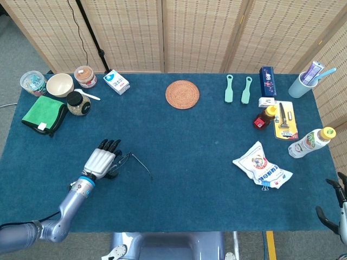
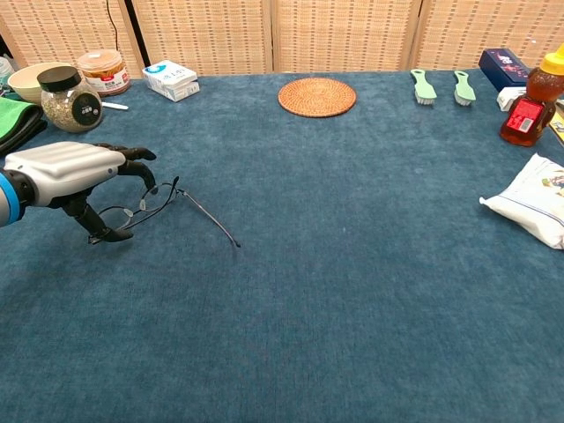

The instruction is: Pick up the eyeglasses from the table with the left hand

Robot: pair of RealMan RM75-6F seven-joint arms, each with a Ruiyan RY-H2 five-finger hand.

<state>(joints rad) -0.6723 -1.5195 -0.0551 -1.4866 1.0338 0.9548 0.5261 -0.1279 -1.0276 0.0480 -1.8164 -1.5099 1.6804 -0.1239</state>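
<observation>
Left hand (image 2: 62,172) low, fingers (image 2: 132,167) curled; right hand (image 1: 337,208) at edge.

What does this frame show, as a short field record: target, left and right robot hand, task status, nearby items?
target: eyeglasses, on the blue table, one temple arm sticking out toward the table's middle
left robot hand: fingers curled around the frame's front; firm grip cannot be confirmed
right robot hand: at the table's right edge, fingers apart, holding nothing
task status: the glasses are still on the table, not lifted
nearby: spice jar, green cloth
</observation>
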